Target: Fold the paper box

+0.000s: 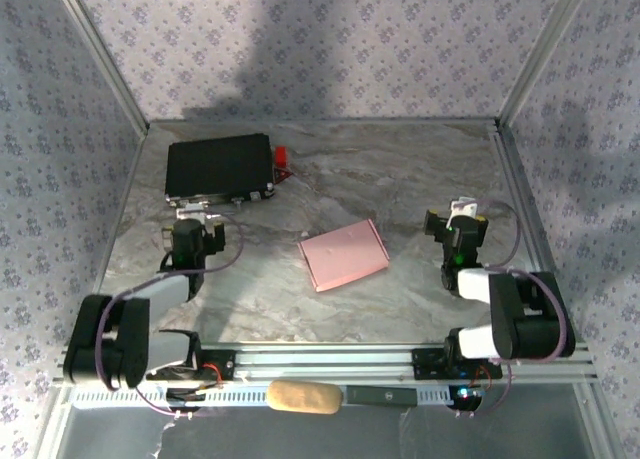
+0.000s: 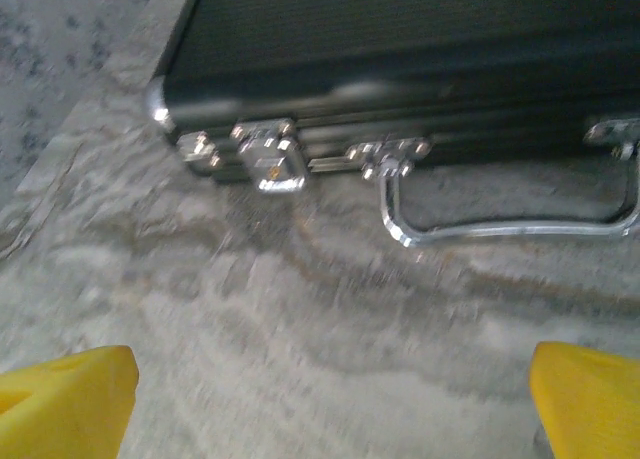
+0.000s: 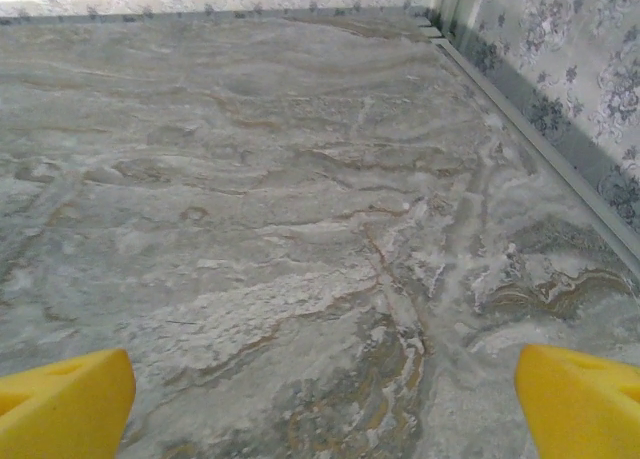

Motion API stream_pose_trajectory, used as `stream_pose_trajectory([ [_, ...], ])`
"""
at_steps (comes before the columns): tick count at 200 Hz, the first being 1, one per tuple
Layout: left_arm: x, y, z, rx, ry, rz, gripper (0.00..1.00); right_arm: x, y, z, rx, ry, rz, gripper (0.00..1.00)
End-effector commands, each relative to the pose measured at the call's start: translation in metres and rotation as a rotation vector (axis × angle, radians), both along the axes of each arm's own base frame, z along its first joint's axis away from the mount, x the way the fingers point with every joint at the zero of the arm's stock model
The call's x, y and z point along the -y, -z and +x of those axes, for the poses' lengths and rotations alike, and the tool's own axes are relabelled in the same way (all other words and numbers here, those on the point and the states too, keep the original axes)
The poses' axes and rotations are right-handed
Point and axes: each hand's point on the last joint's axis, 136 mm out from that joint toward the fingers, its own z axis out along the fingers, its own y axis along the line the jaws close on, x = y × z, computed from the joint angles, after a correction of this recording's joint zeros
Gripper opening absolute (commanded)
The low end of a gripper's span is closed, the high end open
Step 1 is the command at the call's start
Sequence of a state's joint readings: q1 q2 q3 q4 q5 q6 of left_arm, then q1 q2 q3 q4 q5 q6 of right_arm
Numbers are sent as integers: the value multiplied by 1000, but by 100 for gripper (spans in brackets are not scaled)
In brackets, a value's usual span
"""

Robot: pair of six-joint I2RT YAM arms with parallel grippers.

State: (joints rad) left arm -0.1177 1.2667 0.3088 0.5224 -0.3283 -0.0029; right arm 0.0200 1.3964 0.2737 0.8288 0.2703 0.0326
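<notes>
Tan oblong pad (image 1: pixel 303 396) lies on the metal rail (image 1: pixel 350 361) at the near edge, between the two arm bases. Marbled grey surface (image 1: pixel 420 169) beyond it. Left gripper (image 1: pixel 200 216) sits on the near-left side and points at the black case (image 1: pixel 220 169), stopping just short of its front edge. In the left wrist view this gripper (image 2: pixel 330 409) is spread wide, with its yellow fingers (image 2: pixel 65 399) at the two bottom corners. It holds nothing and has bare surface under it. The case's front is ahead, with a chrome latch (image 2: pixel 270 164) and a chrome handle (image 2: pixel 510 224) lying flat on the surface; that view is blurred. Right gripper (image 1: pixel 453 221) is on the right side, well apart from the box. In the right wrist view it (image 3: pixel 325 404) is also spread wide, yellow fingers (image 3: pixel 580 399) at the corners. It is empty and faces bare surface toward the far right corner. Paper box (image 1: pixel 344 255) is a pale pink flat rectangle lying flat near the middle of the surface, between the two grippers, touched by neither, rotated slightly. The black case lies closed at far left. A small red item (image 1: pixel 283 157) is just beside its right end; can't tell what it is. Floral-patterned walls (image 1: pixel 320 39) enclose the back and sides.
</notes>
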Motion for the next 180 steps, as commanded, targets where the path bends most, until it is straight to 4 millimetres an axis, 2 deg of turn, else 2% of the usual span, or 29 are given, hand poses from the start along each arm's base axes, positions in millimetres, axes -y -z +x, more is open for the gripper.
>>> stream_pose_trajectory([
  [1, 14, -39, 36, 172, 78, -7, 100, 4, -6, 11, 54, -12, 9, 99],
  [24, 15, -29, 44, 215, 98, -4, 100, 9, 1, 13, 48, 5, 30, 99],
  [39, 5, -17, 34, 230, 76, -65, 100, 8, 1, 20, 29, 2, 19, 99],
  [50, 3, -23, 36, 310, 76, -56, 100, 6, 3, 24, -6, -1, 8, 99],
  [63, 3, -16, 39, 215, 70, -81, 100, 5, 3, 25, -12, 2, -10, 99],
  [77, -10, -13, 56, 180, 5, -86, 100, 4, 2, 26, -9, 5, -18, 99],
  [86, -13, -7, 53, 131, 7, -134, 100, 3, 2, 26, -8, 5, -23, 99],
  [96, -15, -11, 53, 178, 10, -135, 100, 3, 2, 26, -12, 5, -22, 99],
  [180, -15, -9, 53, 155, 6, -136, 100, 3, 2, 26, -8, 7, -23, 99],
])
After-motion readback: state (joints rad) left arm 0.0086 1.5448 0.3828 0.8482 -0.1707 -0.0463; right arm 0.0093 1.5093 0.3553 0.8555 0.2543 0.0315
